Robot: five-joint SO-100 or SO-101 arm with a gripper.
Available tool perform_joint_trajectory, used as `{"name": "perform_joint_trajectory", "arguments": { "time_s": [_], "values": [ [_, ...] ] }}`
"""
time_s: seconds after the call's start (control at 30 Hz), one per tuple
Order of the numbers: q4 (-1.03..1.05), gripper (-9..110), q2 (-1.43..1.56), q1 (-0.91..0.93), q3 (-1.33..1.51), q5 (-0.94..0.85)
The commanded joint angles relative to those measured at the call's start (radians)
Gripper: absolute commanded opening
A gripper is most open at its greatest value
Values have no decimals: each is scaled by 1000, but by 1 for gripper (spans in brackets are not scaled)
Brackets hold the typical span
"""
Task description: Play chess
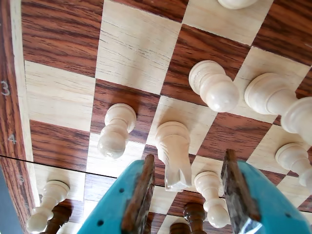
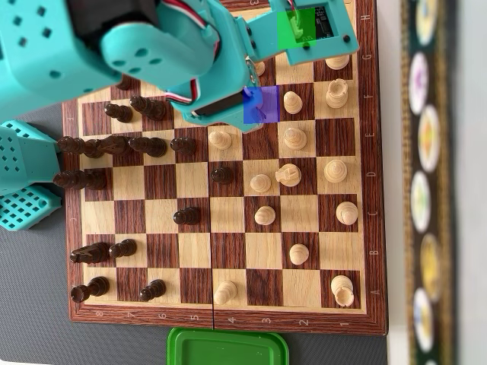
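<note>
The gripper (image 1: 187, 195) hangs spread apart above the chessboard (image 1: 131, 44), pinching nothing. Between its teal fingers (image 1: 114, 204) stands a white knight (image 1: 174, 153); a white pawn (image 1: 116, 131) sits beside it, seemingly untouched.

Hobby tabletop setup, likely a home, wooden chessboard (image 2: 224, 315) on a dark grey mat (image 2: 46, 334), green plastic lid (image 2: 227, 348) at bottom centre, patterned strip (image 2: 426, 182) along the right edge, turquoise robot arm (image 2: 114, 46) at upper left

grey table (image 2: 30, 304), chessboard (image 2: 373, 228), green lid (image 2: 228, 348)
</note>
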Motion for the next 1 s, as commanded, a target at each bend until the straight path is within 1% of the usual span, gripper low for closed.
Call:
{"name": "perform_joint_trajectory", "arguments": {
  "time_s": [0.0, 0.17, 0.33, 0.53, 0.63, 0.97],
  "values": [
    [-2, 20, 12, 2, -5, 3],
    [-2, 19, 12, 2, -5, 0],
    [-2, 10, 12, 3, -5, -3],
    [-2, 9, 12, 5, -5, -5],
    [-2, 6, 12, 6, -5, -5],
    [-6, 7, 23, 11, -14, -5]
  ]
}}
